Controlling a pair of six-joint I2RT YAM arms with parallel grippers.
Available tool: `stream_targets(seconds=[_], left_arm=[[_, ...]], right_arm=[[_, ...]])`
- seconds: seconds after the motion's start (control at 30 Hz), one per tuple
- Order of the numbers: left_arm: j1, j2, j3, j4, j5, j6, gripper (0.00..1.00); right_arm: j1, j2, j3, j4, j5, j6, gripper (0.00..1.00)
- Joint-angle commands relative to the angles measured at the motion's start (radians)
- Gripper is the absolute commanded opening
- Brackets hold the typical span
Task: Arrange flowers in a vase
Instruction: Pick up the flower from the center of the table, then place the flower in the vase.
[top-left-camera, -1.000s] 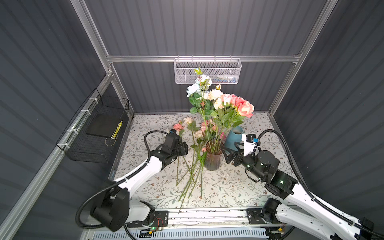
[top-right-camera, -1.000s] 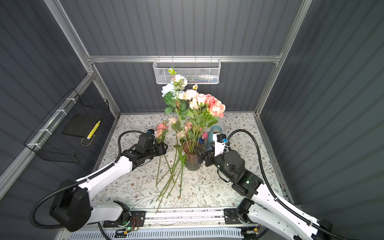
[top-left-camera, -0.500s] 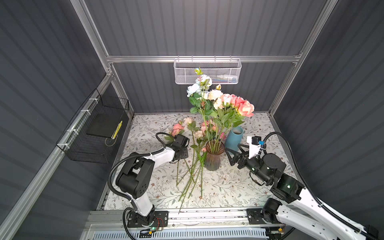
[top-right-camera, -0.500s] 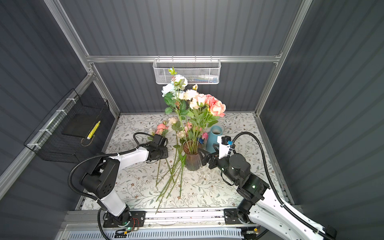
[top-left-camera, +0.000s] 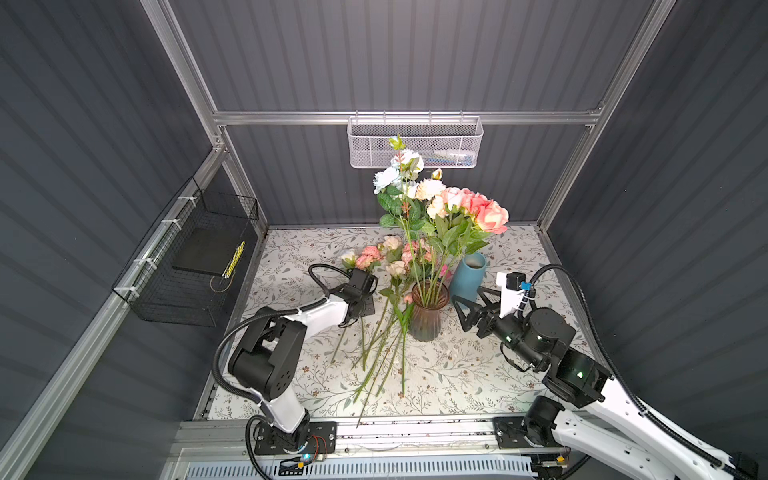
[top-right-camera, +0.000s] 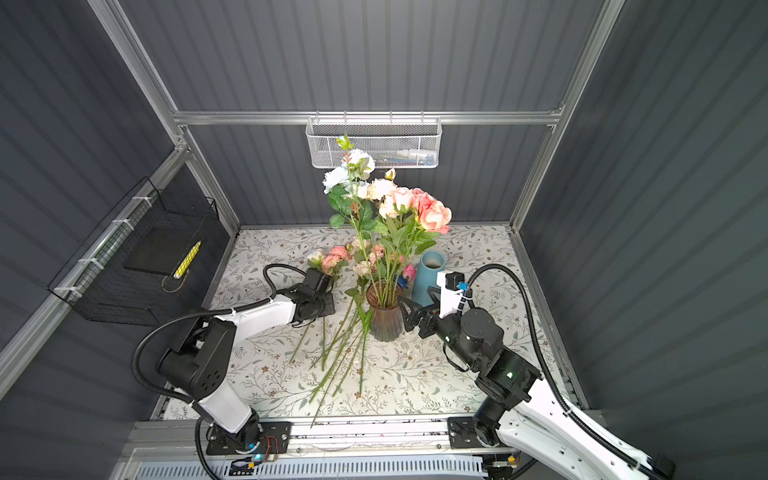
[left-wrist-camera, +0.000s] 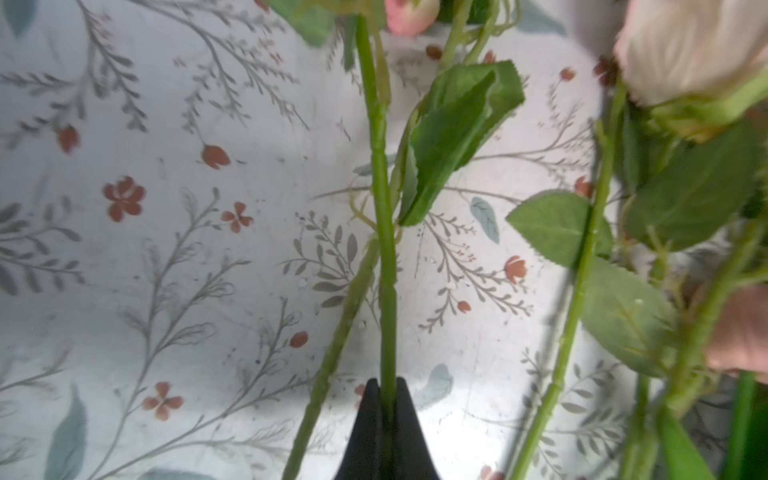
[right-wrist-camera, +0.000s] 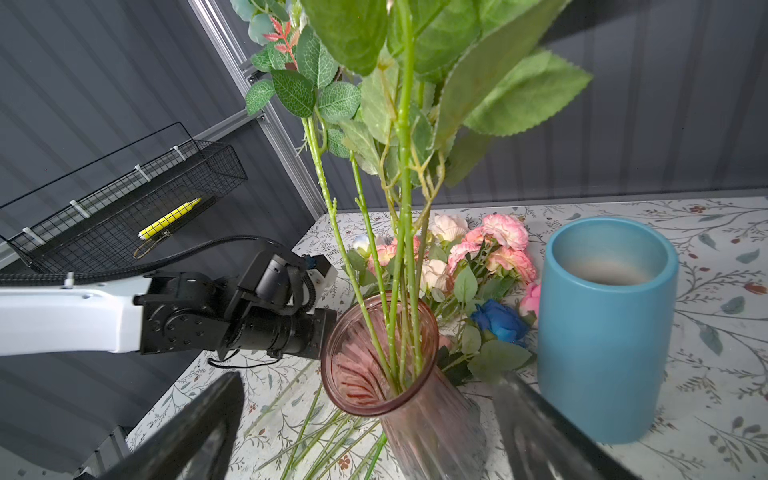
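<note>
Several flowers (top-left-camera: 449, 199) stand in a ribbed pink glass vase (top-left-camera: 428, 318) mid-table. More flowers (top-left-camera: 372, 255) lie left of it, stems (top-left-camera: 382, 353) fanned toward the front. My left gripper (left-wrist-camera: 386, 386) is shut on one green stem (left-wrist-camera: 382, 208) just above the cloth; in both top views it sits low by the pink heads (top-right-camera: 322, 309). My right gripper (top-left-camera: 463, 311) stands open just right of the vase. In the right wrist view its fingers (right-wrist-camera: 199, 428) flank the vase (right-wrist-camera: 436, 424) without touching. A dark blue rose (right-wrist-camera: 498, 320) lies behind the vase.
A tall blue vase (top-left-camera: 467, 276) stands empty right behind the glass one, close to my right gripper. A white mesh basket (top-left-camera: 415, 143) hangs on the back wall, a black wire basket (top-left-camera: 195, 266) on the left wall. An aluminium rail (top-left-camera: 415, 428) runs along the front edge.
The left jaws have closed on the stem, and that gripper has come down toward the table. The right gripper has stayed open beside the vase.
</note>
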Motion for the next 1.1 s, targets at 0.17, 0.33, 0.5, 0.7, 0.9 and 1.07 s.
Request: stream_targets(seconds=[0.17,0.33,0.5,0.7,0.9,1.07], left_arm=[[0.006,-0.343,-0.058,0.097,-0.111,0.063,0.0],[0.006,-0.439,-0.003,0.047,-0.03,0.087,0.0],[0.006,-0.608,-0.031,0.168,0.227,0.133,0.0],[0.006,-0.744,-0.005,0.277,0.614,0.194,0.0],[0.006,-0.728,0.029,0.417,1.019,0.133,0.0],[0.005,-0.663,0.013,0.563,1.234,0.035,0.0]], right_arm=[[0.005,-0.016,0.017,-0.004,-0.009,0.019,0.99],[0.004,-0.006,0.038,-0.002,-0.054,0.038,0.99],[0.004,0.026,0.079,0.024,-0.224,0.038,0.99],[0.006,0.12,0.174,0.061,-0.482,0.066,0.99],[0.024,0.281,0.278,0.166,-0.676,0.117,0.96],[0.041,0.345,0.346,0.242,-0.692,0.127,0.94]])
